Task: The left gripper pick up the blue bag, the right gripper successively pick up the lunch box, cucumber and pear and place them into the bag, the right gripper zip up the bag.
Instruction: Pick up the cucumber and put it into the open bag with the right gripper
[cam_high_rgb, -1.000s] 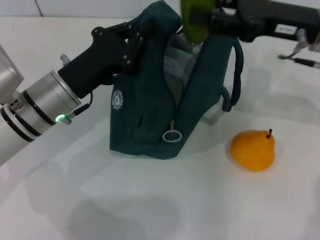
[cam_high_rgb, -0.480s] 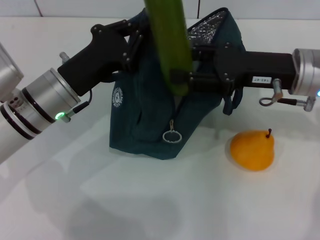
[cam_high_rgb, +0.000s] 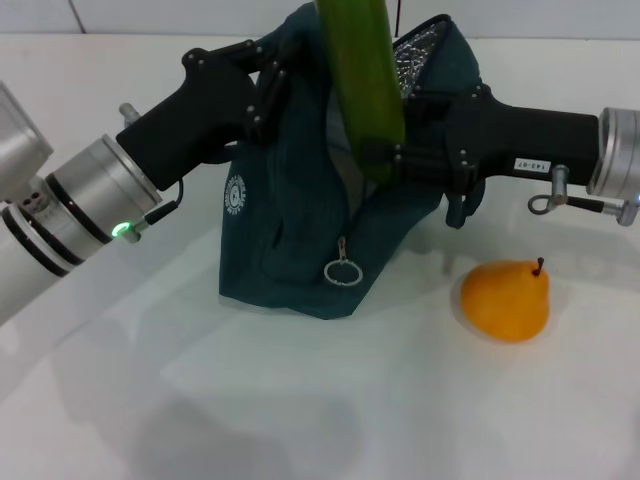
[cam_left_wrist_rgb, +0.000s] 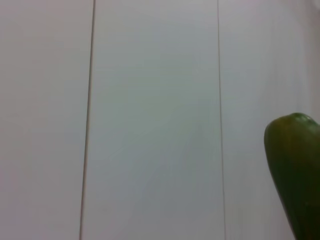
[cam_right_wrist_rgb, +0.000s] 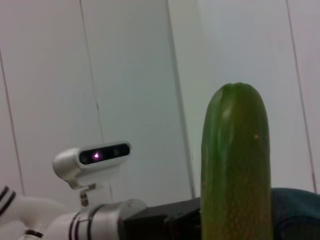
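cucumber (cam_high_rgb: 362, 80) upright in my right fingers (cam_high_rgb: 385, 160), clamped above the bag (cam_high_rgb: 300, 240); left fingers (cam_high_rgb: 268, 95) pinch its rim; pear (cam_high_rgb: 506, 299) on bench (cam_high_rgb: 320, 400).

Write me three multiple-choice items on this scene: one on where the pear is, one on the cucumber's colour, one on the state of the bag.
1. Where is the pear?
A. Inside the bag
B. On the table, to the robot's right of the bag
C. In the left gripper

2. What colour is the cucumber?
A. Green
B. Yellow
C. Red

3. How is the bag?
A. Zipped shut
B. Lying flat and folded
C. Open at the top, held by the left gripper

Answers: 1 B, the pear lies alone on the white table beside the bag. 2 A, it shows green in every view. 3 C, the silver lining shows at the open mouth, the left gripper clamps the rim, and the right gripper holds the cucumber upright over it.
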